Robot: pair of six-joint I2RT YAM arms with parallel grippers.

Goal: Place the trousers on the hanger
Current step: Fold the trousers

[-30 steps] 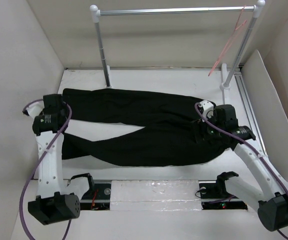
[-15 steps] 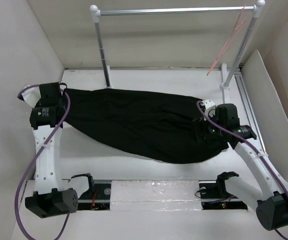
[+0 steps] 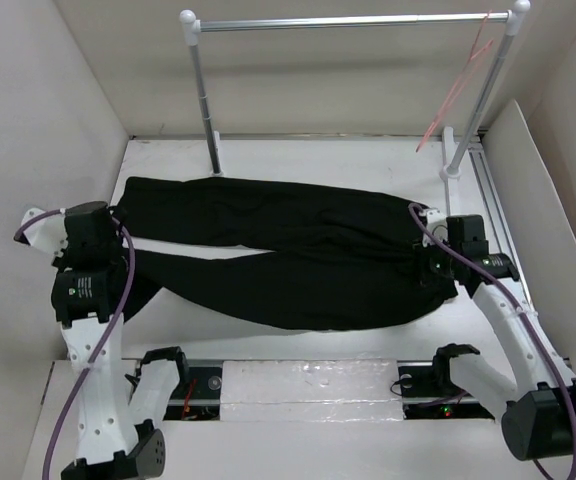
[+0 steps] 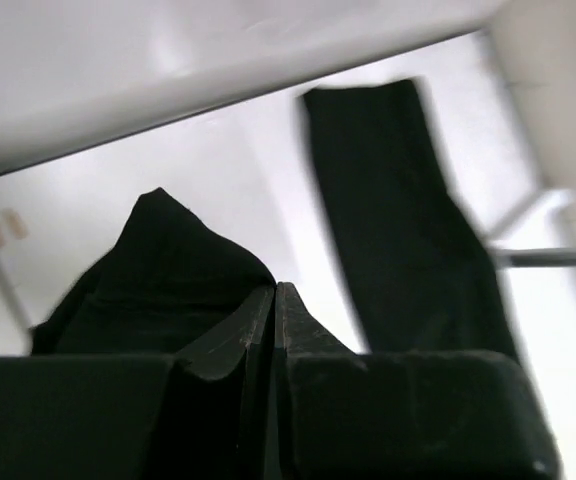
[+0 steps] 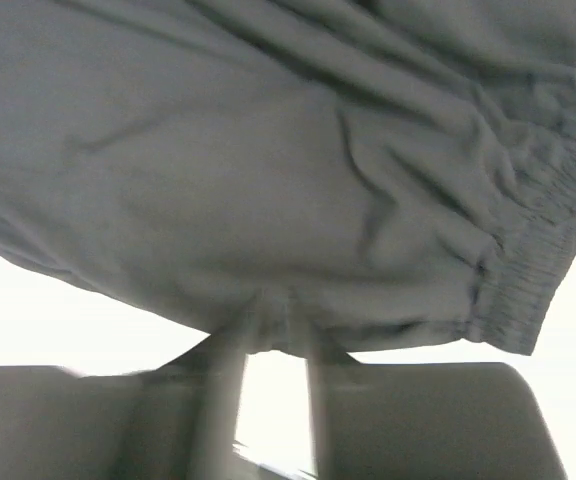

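Note:
The black trousers [image 3: 298, 255] lie on the white table with the nearer leg's end held up, waist to the right and both legs running left. My left gripper [image 3: 118, 262] is at the end of the nearer leg. In the left wrist view its jaws [image 4: 274, 288] are pressed together with a raised peak of black fabric [image 4: 158, 260] at their tip; the other leg [image 4: 408, 220] lies beyond. My right gripper [image 3: 430, 262] is at the waist, and its fingertips [image 5: 273, 305] hover above the near edge of the cloth [image 5: 268, 150] beside the elastic waistband. The pinkish-red hanger [image 3: 458, 85] hangs at the rail's right end.
A silver rail [image 3: 348, 20] on two white-footed posts [image 3: 211, 130] spans the back of the table. White walls close in on the left, back and right. A metal strip [image 3: 488, 200] runs along the table's right side.
The left arm lifted and spread the nearer leg, then drew back toward the near left, still holding it up. The right gripper closed above the waist edge.

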